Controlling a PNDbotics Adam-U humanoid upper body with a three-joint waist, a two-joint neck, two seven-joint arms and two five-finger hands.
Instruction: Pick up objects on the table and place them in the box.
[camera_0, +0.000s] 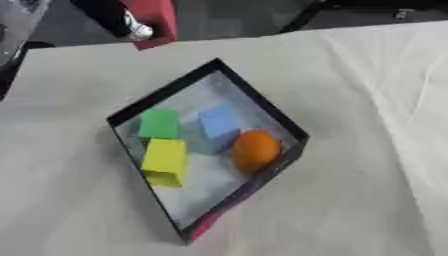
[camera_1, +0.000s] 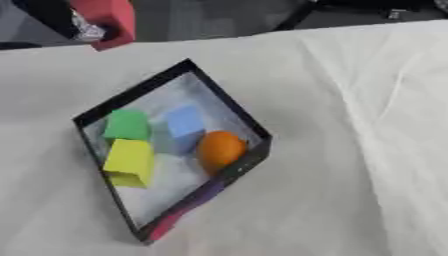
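A black-walled box (camera_0: 262, 102) with a pale floor sits turned like a diamond on the white cloth. Inside it lie a green block (camera_0: 158, 123), a blue block (camera_0: 219, 124), a yellow block (camera_0: 165, 160) and an orange ball (camera_0: 255, 150). The ball rests against the box's right wall, touching the blue block. The yellow block lies just below the green one, near the left wall. Part of one of my hands shows in both views.
The white cloth (camera_0: 367, 150) covers the table and has creases on the right side. At the top left a red object (camera_1: 109, 20) is held up in my hand. A dark frame leg (camera_0: 302, 17) shows at the far right.
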